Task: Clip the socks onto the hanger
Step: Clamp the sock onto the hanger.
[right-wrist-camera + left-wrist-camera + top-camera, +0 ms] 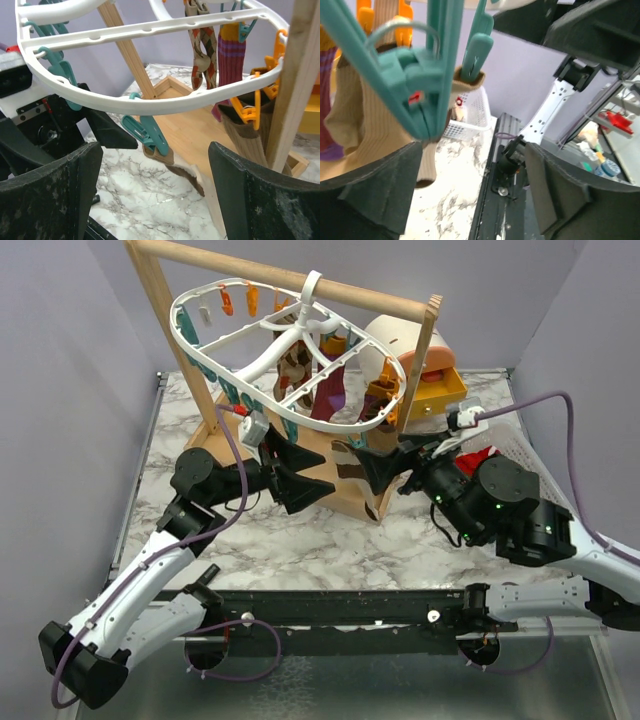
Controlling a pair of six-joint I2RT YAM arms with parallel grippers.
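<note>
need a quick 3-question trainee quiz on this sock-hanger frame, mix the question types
1. True or false: the right gripper is shut on a sock.
2. In the right wrist view, the brown sock beside the wooden post hangs from a clip of which colour? A teal, B orange, C white.
3. In a few words: what does the hanger hook over?

Key
1. False: its fingers stand wide apart with nothing held.
2. B: an orange clip pinches its top.
3. The wooden bar across the top of the rack.
</note>
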